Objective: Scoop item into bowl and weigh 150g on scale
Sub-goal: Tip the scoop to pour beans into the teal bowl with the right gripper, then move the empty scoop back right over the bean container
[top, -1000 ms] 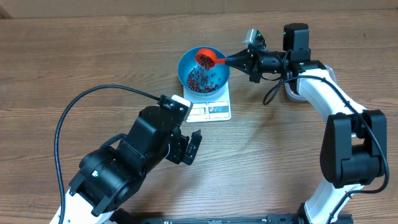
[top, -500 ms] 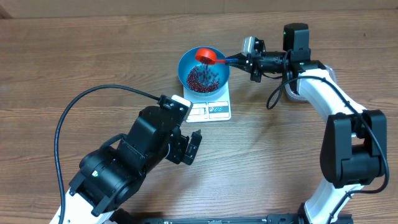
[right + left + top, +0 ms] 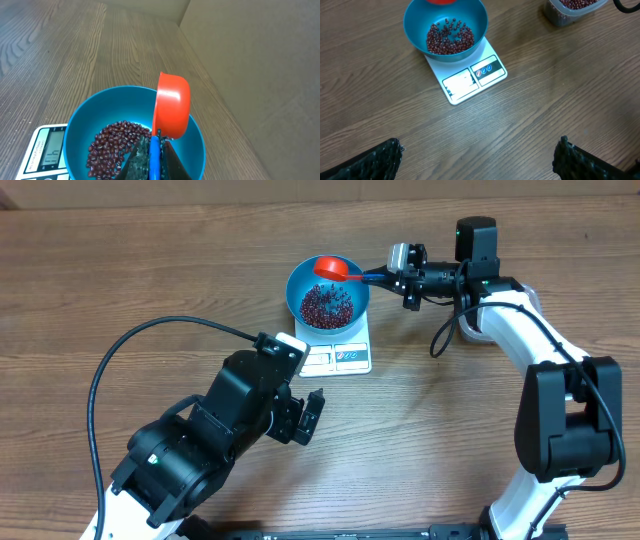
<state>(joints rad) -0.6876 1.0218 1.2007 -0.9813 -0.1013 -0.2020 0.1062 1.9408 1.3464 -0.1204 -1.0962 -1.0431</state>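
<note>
Even, bright light; soft shadows

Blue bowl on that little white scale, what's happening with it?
The right gripper is shut on an orange-red scoop, which is tipped on its side above the blue bowl. The bowl sits on the white scale and holds a heap of dark red-brown beans. The left gripper hangs open away from the scale, holding nothing. A clear container with more beans stands off to the side.
</note>
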